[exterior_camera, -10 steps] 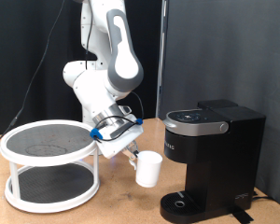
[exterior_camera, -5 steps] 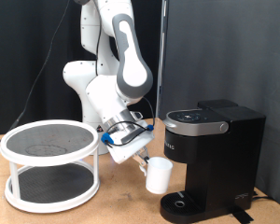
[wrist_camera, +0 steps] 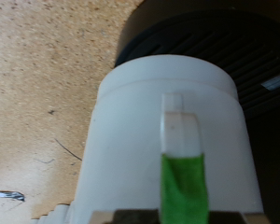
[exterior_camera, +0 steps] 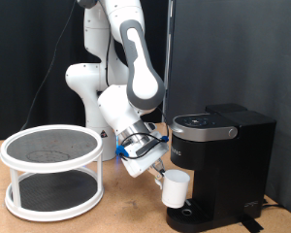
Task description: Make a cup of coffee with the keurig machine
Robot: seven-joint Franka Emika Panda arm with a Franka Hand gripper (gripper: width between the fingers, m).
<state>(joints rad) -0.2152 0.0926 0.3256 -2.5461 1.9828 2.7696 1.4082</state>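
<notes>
The white cup (exterior_camera: 176,188) is held in my gripper (exterior_camera: 164,181), just above the round drip base (exterior_camera: 191,212) of the black keurig machine (exterior_camera: 219,165), under its brew head. The cup is slightly tilted and sits at the machine's front on the exterior view's left. In the wrist view the cup (wrist_camera: 168,131) fills the frame with its partly green handle held between the fingers, and the dark ribbed drip base (wrist_camera: 205,37) lies behind it. The machine's lid is down.
A white two-tier round rack (exterior_camera: 52,170) with dark mesh shelves stands on the wooden table (exterior_camera: 126,218) at the exterior view's left. A black curtain forms the background. The table's cork-like surface (wrist_camera: 47,84) shows beside the cup.
The arm has swung towards the exterior view's right and lowered, carrying the cup from beside the rack to just over the machine's drip base.
</notes>
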